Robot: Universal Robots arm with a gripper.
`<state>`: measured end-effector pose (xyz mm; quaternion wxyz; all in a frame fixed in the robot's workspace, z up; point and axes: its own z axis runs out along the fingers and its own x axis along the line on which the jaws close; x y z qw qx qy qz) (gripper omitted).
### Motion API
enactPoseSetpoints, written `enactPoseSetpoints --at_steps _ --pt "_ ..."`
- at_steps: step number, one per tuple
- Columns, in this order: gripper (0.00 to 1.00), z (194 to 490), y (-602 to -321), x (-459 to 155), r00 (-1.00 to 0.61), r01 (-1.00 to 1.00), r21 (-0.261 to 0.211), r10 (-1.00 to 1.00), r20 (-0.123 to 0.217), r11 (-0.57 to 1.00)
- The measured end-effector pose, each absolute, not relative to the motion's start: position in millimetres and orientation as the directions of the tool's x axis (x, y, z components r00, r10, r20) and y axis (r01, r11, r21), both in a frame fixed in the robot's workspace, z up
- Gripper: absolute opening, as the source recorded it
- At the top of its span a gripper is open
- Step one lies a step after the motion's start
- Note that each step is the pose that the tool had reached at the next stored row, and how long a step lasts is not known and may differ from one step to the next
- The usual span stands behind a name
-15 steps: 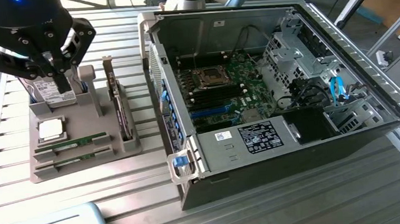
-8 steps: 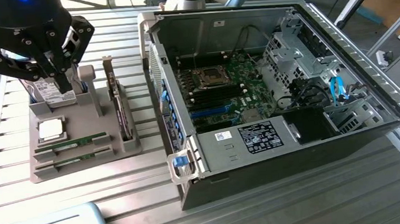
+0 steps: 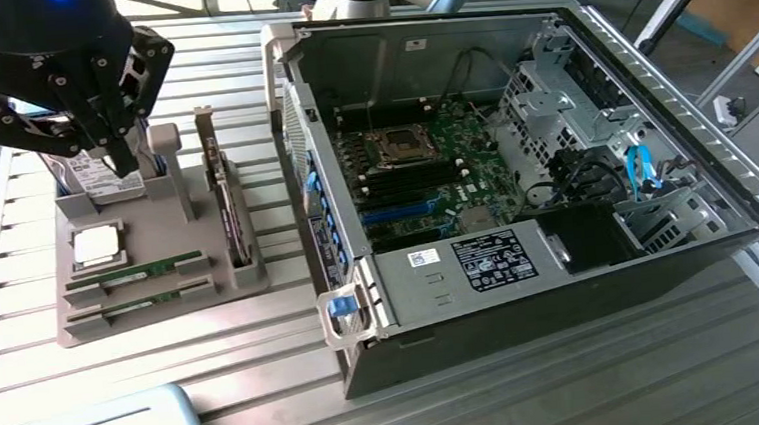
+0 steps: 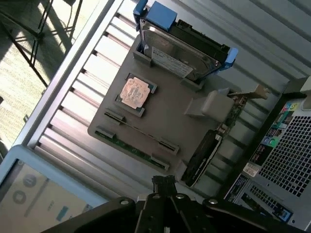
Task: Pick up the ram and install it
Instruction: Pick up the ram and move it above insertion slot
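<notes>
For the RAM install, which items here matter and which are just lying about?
Job: black robot hand; thin green ram sticks in grey holder tray; open black computer case with green motherboard.
Lying about: square silver-topped processor chip; silver hard drive in blue bracket; dark expansion card.

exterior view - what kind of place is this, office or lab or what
Probably a robotics lab or test bench for computer assembly: an open desktop case with its motherboard bared lies on a slatted metal table, beside a grey parts holder carrying ram sticks, with a robot claw above it.
</notes>
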<state>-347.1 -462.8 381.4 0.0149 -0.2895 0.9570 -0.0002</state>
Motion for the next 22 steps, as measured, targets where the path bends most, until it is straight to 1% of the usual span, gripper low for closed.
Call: enactPoseSetpoints --at_steps 11,22 --pt "0.11 380.7 -462.8 -347.1 -0.706 -0.708 -0.009 -0.708 -0.028 0.706" --pt "0.11 380.0 -462.9 -347.1 -0.546 -0.837 -0.009 -0.837 -0.028 0.547"
